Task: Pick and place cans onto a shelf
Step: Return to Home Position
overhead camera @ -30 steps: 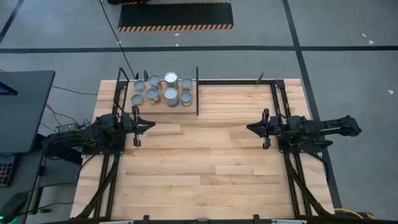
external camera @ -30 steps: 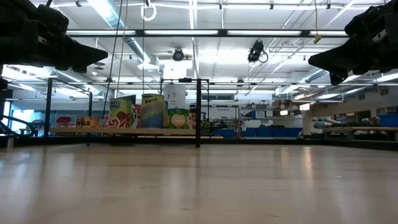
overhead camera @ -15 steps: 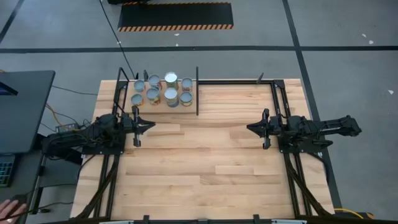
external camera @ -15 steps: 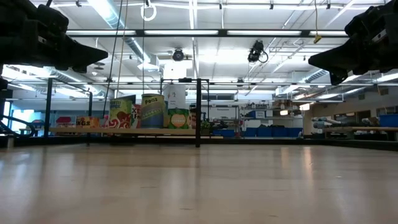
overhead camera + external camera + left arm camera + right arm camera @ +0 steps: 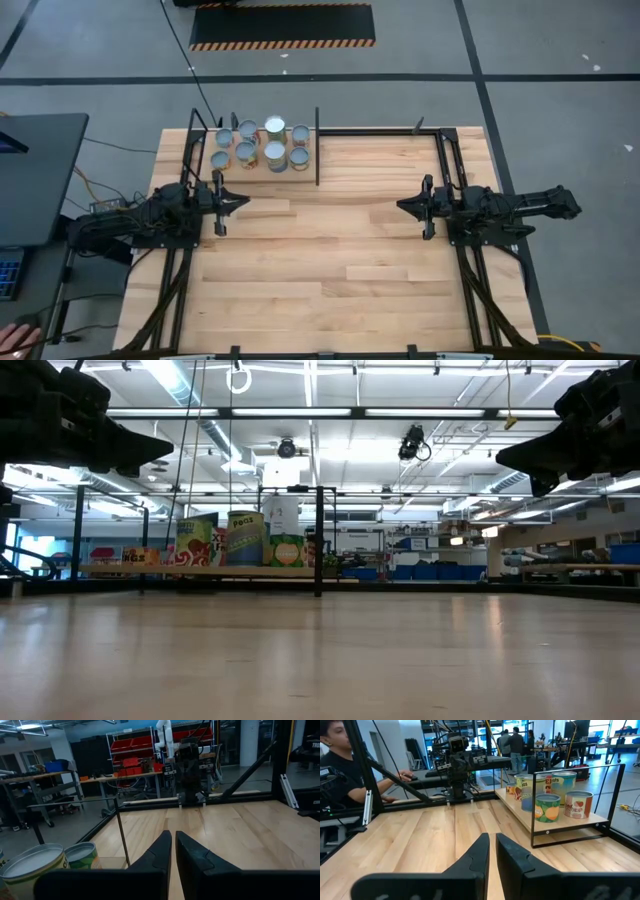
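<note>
Several cans stand upright on the shelf, a pale wood panel framed by black posts at the table's far left. They also show in the low view and the right wrist view. Two cans show in the left wrist view. My left gripper is shut and empty over the table's left side, in front of the shelf. My right gripper is shut and empty over the table's right side. Both hover above the table, pointing at each other.
A black rod frame runs along the table's far edge. A person sits beyond the table's left side at a dark desk. A hand shows at the lower left. Bare plank tabletop lies between the arms.
</note>
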Controlling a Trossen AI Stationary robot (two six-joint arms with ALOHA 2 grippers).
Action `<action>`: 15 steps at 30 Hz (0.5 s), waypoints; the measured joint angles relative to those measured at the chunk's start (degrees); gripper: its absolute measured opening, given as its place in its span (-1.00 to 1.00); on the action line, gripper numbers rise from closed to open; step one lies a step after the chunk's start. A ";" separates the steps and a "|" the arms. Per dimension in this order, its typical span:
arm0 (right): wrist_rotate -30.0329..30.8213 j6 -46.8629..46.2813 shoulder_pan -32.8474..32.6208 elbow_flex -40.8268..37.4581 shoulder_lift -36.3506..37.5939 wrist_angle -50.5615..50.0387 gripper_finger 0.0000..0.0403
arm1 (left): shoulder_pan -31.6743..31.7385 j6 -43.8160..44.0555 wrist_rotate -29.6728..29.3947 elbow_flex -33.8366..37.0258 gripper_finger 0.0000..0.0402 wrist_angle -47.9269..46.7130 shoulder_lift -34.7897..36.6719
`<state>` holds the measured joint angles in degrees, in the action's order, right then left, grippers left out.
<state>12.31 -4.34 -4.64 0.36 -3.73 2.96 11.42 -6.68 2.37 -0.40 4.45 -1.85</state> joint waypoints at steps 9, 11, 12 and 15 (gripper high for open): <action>-0.01 0.00 -0.01 0.00 -0.01 0.00 -0.80 | -0.02 0.00 0.00 0.00 -0.84 0.02 -0.01; -0.01 0.00 -0.01 0.00 -0.01 0.00 -0.80 | -0.01 0.00 0.00 0.00 -0.84 0.02 0.00; 0.01 0.00 -0.01 0.00 -0.01 0.00 -0.81 | 0.00 -0.02 0.00 0.00 -0.84 0.00 0.00; -0.01 0.00 0.01 0.00 -0.01 0.00 -0.81 | 0.00 0.00 0.00 0.00 -0.85 0.01 0.00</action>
<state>12.29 -4.34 -4.63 0.36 -3.75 2.96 11.41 -6.68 2.37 -0.40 4.47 -1.85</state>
